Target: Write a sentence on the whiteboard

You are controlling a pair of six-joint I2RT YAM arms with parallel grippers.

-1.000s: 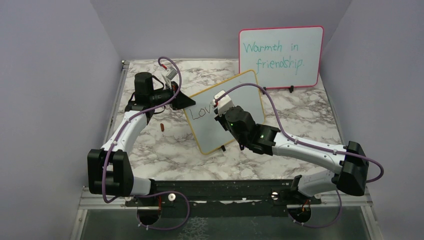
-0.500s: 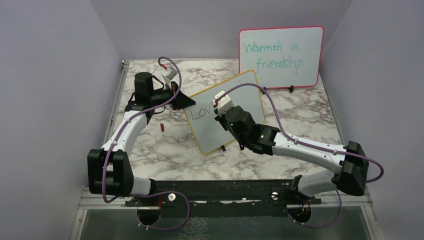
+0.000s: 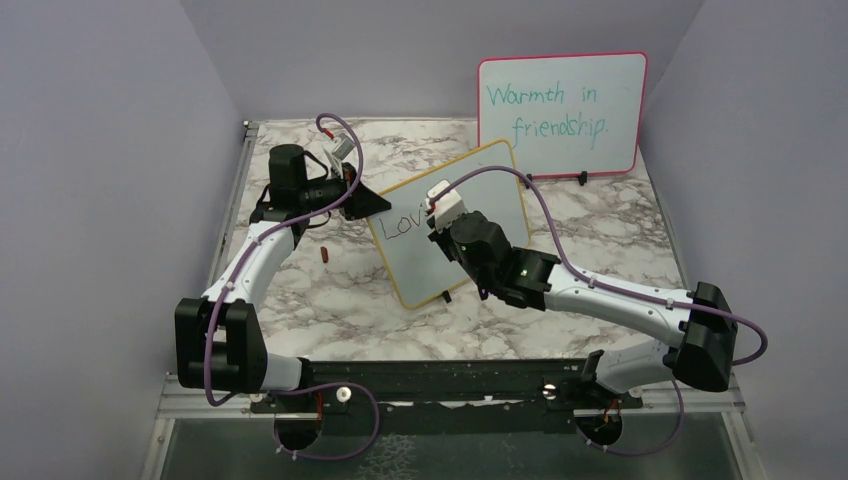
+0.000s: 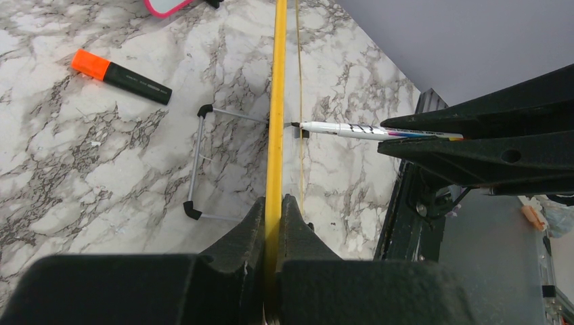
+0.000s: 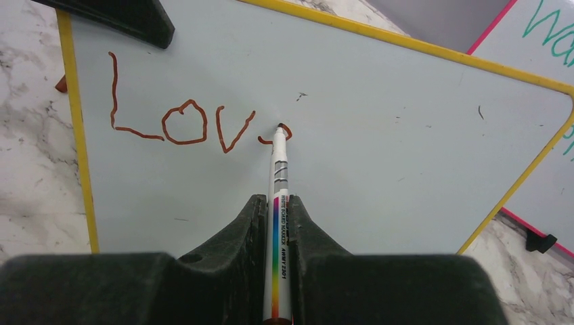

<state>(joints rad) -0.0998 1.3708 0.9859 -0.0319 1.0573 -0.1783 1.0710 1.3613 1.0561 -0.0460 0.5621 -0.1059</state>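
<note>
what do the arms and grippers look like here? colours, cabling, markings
The left arm and right arm match: white tubular links between boxy black joint housings, a purple cable looping loosely along each. The right wrist shows green lights. The left gripper and right gripper have matte black wedge-shaped fingers tapering to the tips. No printed markings visible.

Smooth whiteboard (image 5: 379,135); marbled, perhaps laminate table (image 3: 330,290)

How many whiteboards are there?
2. The yellow-framed whiteboard is mid-table, its edge gripped by the left claw; the pink-framed whiteboard stands at the back right.
</note>
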